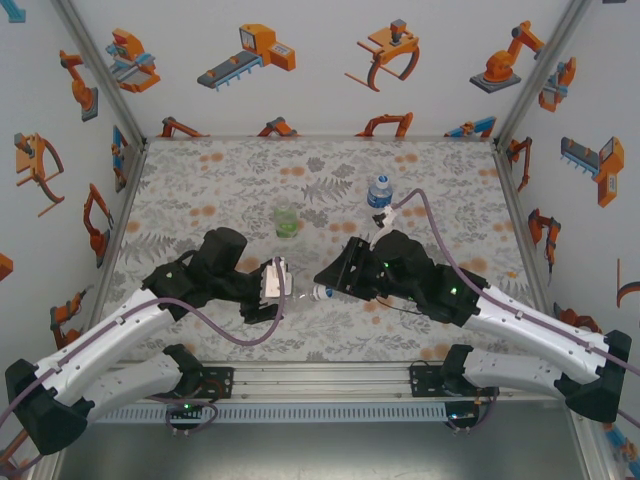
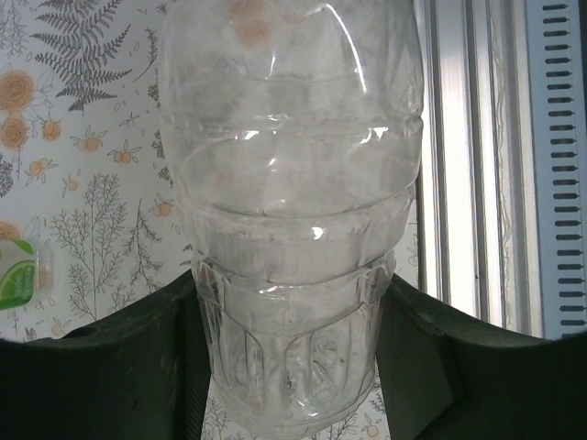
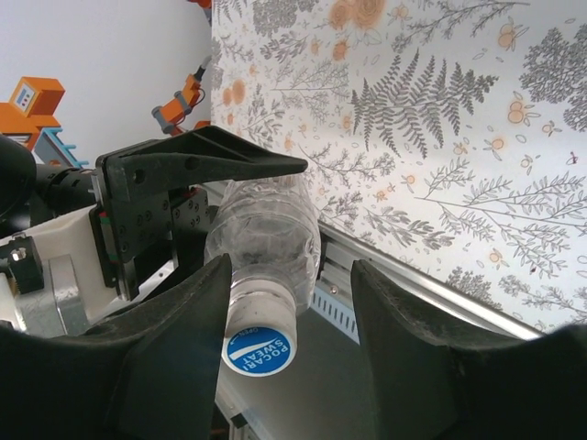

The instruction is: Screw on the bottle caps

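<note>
**Capping of the colourless bottle, step in hand.** Right claw [image 3: 292,266]: jaws apart, one finger on either side of the blue-and-white cap [image 3: 260,346]. The cap sits on the mouth of the colourless bottle [image 3: 264,234]; whether it is fully tight cannot be told. Left claw [image 2: 293,280]: clamped on that bottle's body, holding it on its side above the worktop [image 1: 200,180], mouth towards 3 o'clock. From above, the green bottle [image 1: 287,221] stands at 12 o'clock of the held one. The blue-labelled bottle [image 1: 379,192] stands at 1 o'clock of the right claw. Both are well apart from the claws. Judged next move: close squarely on the cap and turn it, keeping in line with the bottle's axis, or withdraw if it is seated.
</note>
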Robot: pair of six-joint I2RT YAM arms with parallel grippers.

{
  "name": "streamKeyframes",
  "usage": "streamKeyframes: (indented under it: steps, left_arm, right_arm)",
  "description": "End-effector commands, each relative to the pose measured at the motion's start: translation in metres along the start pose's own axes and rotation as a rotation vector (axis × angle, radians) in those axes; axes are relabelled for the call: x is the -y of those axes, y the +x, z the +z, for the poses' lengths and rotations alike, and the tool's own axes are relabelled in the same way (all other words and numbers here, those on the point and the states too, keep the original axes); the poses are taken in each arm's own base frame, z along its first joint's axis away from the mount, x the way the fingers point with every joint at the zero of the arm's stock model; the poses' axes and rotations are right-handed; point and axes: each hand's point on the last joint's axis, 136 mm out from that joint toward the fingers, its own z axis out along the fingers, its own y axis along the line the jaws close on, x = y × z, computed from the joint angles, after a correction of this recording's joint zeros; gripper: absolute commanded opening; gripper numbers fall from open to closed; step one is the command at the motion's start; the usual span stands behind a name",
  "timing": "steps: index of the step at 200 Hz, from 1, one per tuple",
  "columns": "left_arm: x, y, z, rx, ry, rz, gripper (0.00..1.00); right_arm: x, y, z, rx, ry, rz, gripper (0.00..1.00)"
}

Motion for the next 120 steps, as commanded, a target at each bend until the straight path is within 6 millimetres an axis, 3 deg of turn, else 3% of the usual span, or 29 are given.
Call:
streamKeyframes:
  steps: [1,51,74,98,120]
  left_arm:
    - [-0.001,-0.020,-0.007,0.059,0.001,0.040,0.00]
    - [0.000,-0.020,-0.008,0.062,-0.003,0.047,0.00]
    - [-0.001,-0.019,-0.008,0.059,-0.003,0.045,0.00]
    - [-0.001,-0.019,-0.008,0.059,-0.004,0.045,0.00]
    - [0.000,-0.018,-0.007,0.057,-0.002,0.044,0.00]
  right_arm:
    - [-0.004,-0.015,-0.007,0.062,0.013,-0.056,0.53]
    - [0.013,-0.034,-0.019,0.115,0.120,-0.166,0.54]
    - [0.010,-0.051,-0.033,0.176,0.142,-0.269,0.53]
    - [-0.015,-0.062,-0.049,0.238,0.063,-0.479,0.51]
    - [-0.051,-0.055,-0.062,0.254,-0.100,-0.759,0.50]
